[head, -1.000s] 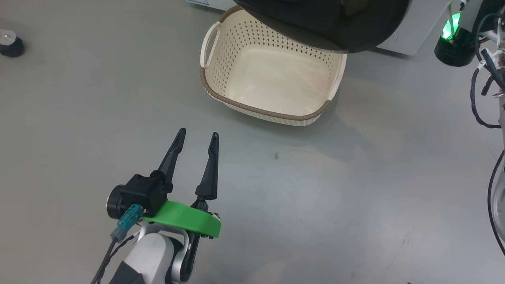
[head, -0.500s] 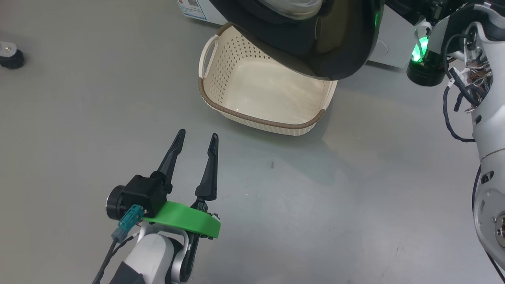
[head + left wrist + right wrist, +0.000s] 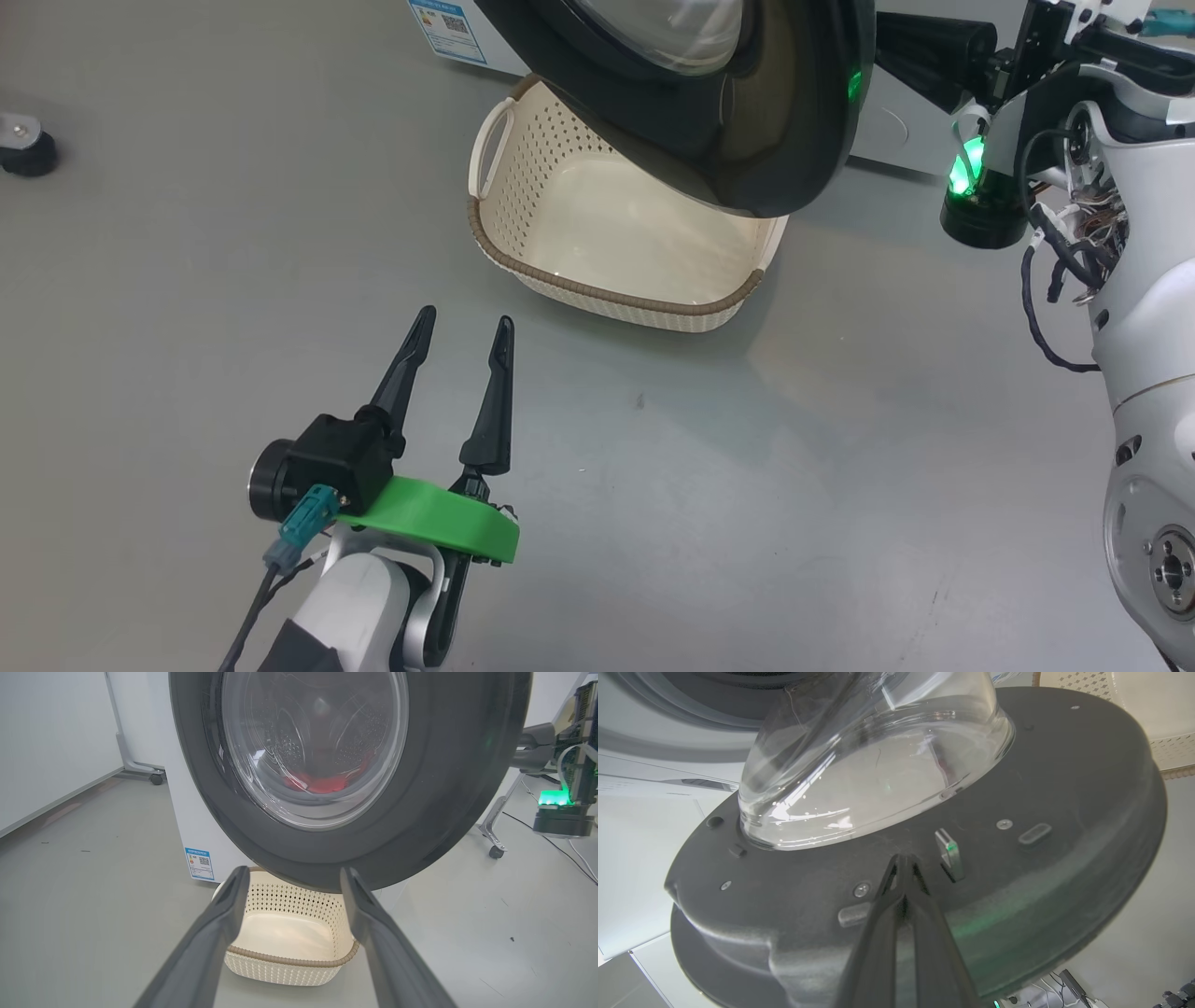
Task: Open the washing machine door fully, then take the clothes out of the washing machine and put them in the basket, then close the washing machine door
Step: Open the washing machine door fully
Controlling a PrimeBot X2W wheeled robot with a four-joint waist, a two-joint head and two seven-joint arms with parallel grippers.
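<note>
Two claws, one door
Head: left claw (image 3: 466, 315) spread over the floor (image 3: 840, 485); basket (image 3: 611, 297) partly under the washing machine door (image 3: 794, 140). Left wrist: red clothes (image 3: 322, 784) behind the glass (image 3: 280, 732). Right wrist: right claw (image 3: 903, 859) pressed together at the door's inside.

I count one washing machine (image 3: 181, 821), one door (image 3: 775, 159), one basket (image 3: 597, 290), one red garment (image 3: 322, 783) and one label (image 3: 200, 863). I have two grippers: left gripper (image 3: 467, 315), right gripper (image 3: 901, 857).

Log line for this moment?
washing machine door: partly open above empty basket | right gripper: shut, tips at door's inner face | left gripper: open, empty | clothes: inside washing machine
</note>
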